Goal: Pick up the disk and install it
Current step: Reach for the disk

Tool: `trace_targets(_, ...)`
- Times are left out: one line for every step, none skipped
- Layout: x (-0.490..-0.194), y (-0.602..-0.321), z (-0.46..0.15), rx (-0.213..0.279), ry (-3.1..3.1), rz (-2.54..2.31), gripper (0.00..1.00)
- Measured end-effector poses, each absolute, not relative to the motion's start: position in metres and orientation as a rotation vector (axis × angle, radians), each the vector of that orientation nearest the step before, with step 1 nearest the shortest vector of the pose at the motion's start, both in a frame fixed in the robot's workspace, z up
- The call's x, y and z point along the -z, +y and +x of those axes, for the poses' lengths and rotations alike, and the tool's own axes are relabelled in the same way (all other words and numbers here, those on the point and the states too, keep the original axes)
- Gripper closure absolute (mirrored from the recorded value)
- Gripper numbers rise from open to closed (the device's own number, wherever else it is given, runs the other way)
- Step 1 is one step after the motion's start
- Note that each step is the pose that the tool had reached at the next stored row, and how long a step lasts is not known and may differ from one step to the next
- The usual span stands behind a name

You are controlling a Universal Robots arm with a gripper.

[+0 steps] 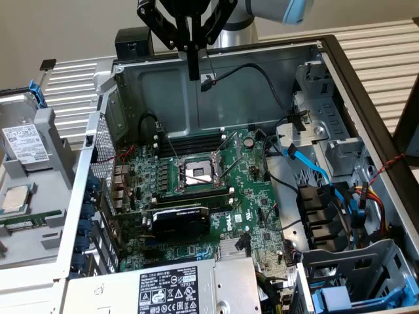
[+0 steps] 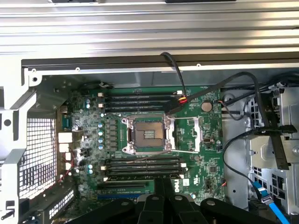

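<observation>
**Gripper up at twelve, disk waiting out at nine**

The open computer case (image 1: 216,85) takes the middle of the exterior view, its green motherboard (image 1: 252,190) flat on the floor. At nine o'clock, outside the case wall, the disk (image 1: 23,140) lies label up on a grey stand (image 1: 57,152). At twelve o'clock the gripper (image 1: 194,73) hangs over the case's back wall, fingers pressed together, nothing in them, well apart from the disk.

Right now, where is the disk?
The disk sits at the exterior view's far left, outside the open computer case, beside the small square CPU chip.
</observation>
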State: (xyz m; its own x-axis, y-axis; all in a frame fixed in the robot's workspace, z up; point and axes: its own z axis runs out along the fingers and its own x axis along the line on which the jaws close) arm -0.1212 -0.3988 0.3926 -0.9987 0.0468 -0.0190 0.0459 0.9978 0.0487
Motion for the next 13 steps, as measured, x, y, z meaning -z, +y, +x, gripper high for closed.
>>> trace_targets(-0.393, -0.399, -0.121, -0.075, 3.12, 0.072, 0.89)
trace_targets(-0.393, -0.399, -0.122, -0.076, 3.12, 0.072, 0.89)
trace_targets(-0.393, -0.399, -0.124, -0.075, 3.12, 0.072, 0.89)
trace_targets(-0.393, -0.399, -0.127, -0.075, 3.12, 0.072, 0.89)
trace_targets(-0.393, -0.399, -0.13, -0.075, 3.12, 0.072, 0.89)
trace_targets(-0.393, -0.399, -0.134, -0.075, 3.12, 0.072, 0.89)
trace_targets(-0.393, -0.399, -0.139, -0.075, 3.12, 0.073, 0.89)
trace_targets(-0.393, -0.399, -0.143, -0.075, 3.12, 0.072, 0.89)
trace_targets(-0.393, -0.399, -0.148, -0.076, 3.12, 0.072, 0.89)
trace_targets(-0.393, -0.399, -0.153, -0.075, 3.12, 0.072, 0.89)
trace_targets(-0.393, -0.399, -0.157, -0.075, 3.12, 0.073, 0.89)
trace_targets(-0.393, -0.399, -0.161, -0.075, 3.12, 0.072, 0.89)
trace_targets(-0.393, -0.399, -0.166, -0.075, 3.12, 0.072, 0.89)
